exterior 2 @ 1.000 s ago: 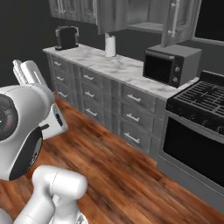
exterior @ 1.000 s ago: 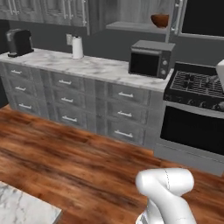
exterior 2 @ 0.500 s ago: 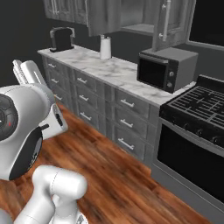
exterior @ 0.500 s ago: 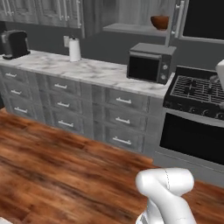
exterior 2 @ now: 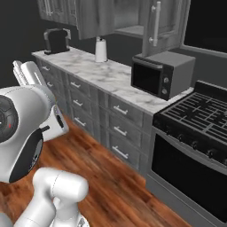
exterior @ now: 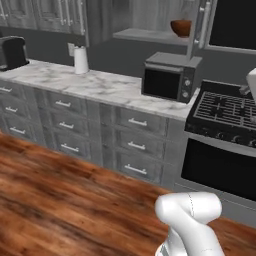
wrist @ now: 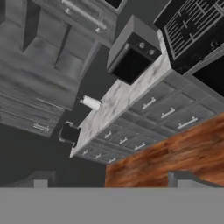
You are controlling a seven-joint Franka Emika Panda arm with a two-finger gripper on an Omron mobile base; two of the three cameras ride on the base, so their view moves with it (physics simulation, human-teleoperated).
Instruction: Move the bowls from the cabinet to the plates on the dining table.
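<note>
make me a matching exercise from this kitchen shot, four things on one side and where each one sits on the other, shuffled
Things:
1. brown bowl
2. microwave
3. paper towel roll
4. coffee machine

Places:
A. at the far left end of the marble counter
B. on the counter's right end, next to the stove
C. up on the shelf of the open cabinet, above the microwave
D. upright at the back of the counter, between the coffee machine and the microwave

Pairs: 1-C, 2-B, 3-D, 4-A
</note>
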